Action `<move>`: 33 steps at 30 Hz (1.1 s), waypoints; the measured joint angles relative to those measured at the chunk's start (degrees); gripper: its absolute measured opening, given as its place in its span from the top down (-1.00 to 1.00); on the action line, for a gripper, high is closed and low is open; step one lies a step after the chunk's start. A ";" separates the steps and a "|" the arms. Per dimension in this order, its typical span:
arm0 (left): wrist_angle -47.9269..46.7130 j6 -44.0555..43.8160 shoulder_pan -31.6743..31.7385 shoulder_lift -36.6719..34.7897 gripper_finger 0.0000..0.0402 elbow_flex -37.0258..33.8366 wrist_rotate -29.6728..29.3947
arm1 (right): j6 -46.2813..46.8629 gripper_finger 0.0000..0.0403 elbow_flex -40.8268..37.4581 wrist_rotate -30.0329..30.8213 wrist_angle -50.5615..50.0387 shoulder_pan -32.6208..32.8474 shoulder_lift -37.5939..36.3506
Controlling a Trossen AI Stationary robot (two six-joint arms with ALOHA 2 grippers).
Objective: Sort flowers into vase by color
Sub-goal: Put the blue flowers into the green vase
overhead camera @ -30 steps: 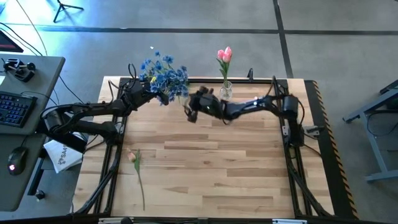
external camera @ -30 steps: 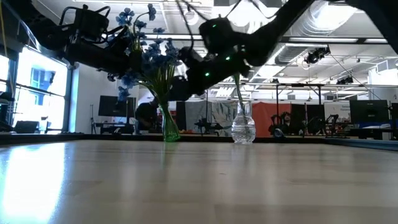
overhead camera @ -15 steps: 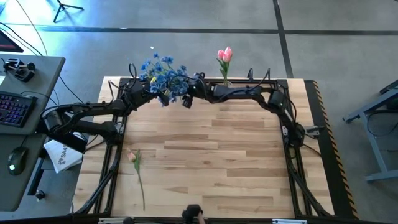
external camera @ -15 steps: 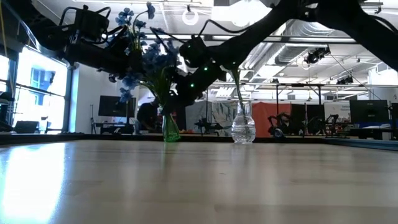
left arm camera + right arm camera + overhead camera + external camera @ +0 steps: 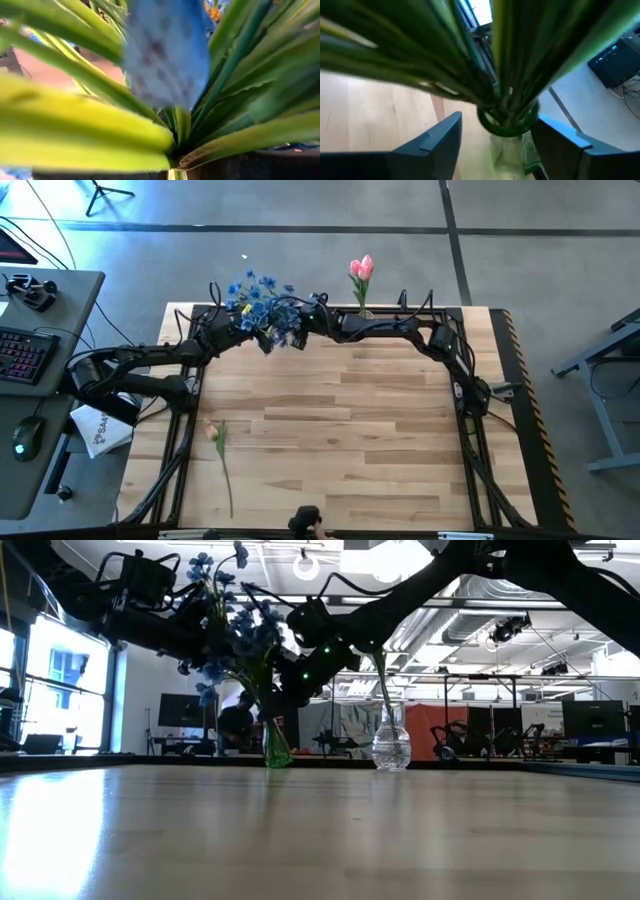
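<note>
Green vase (image 5: 509, 121) sat between right gripper's (image 5: 496, 145) spread fingers, arm stretched flat; left gripper (image 5: 243, 328) pinched blue flowers (image 5: 262, 300) above.

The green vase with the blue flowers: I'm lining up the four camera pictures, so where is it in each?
High view: hidden under the blue flowers at the table's far edge.
Low view: the green vase stands left of the clear vase.
Left wrist view: stems and a blue flower show, no clear view of the vase.
Right wrist view: its rim sits between the right tool fingers.
Shared landmark: the blue flowers.
</note>
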 joint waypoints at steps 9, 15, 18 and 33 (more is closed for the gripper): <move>-0.54 -1.06 0.00 0.00 0.91 0.00 2.47 | -0.41 0.42 0.00 -0.84 0.77 0.03 -0.04; -1.29 -1.05 -0.04 -0.73 0.91 0.03 4.95 | -1.94 0.55 0.00 -1.51 -0.57 1.30 -0.64; -4.82 -1.07 -0.07 -3.10 0.91 0.09 5.40 | -1.28 0.57 0.00 -3.21 -2.50 2.48 -1.52; -25.07 -1.65 -0.19 -16.87 0.91 0.04 12.83 | 8.15 0.63 -0.11 -25.29 -7.36 5.84 -4.20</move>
